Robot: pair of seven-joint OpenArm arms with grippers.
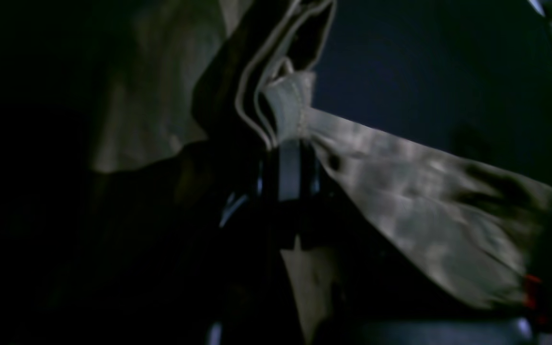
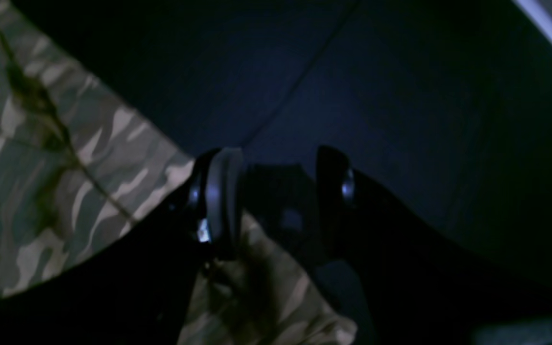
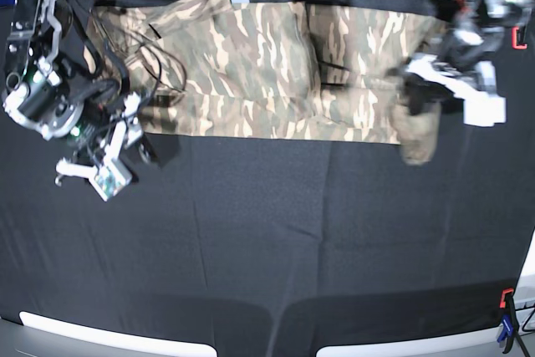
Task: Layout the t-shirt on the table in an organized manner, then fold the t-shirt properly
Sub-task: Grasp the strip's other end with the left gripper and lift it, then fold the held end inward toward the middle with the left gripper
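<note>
The camouflage-print cloth t-shirt (image 3: 259,64) lies spread across the upper part of the black-cloth worktop (image 3: 276,240), seemingly folded once lengthwise. Left gripper (image 1: 289,143) jaws clench a sleeve hem; right gripper (image 2: 276,191) jaws are released. Further folds remain.

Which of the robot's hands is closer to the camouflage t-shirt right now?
The left. The left hand is clamped on a bunched edge of the t-shirt, holding it. The right hand is open, with the shirt's edge by one finger but nothing between the fingers.
</note>
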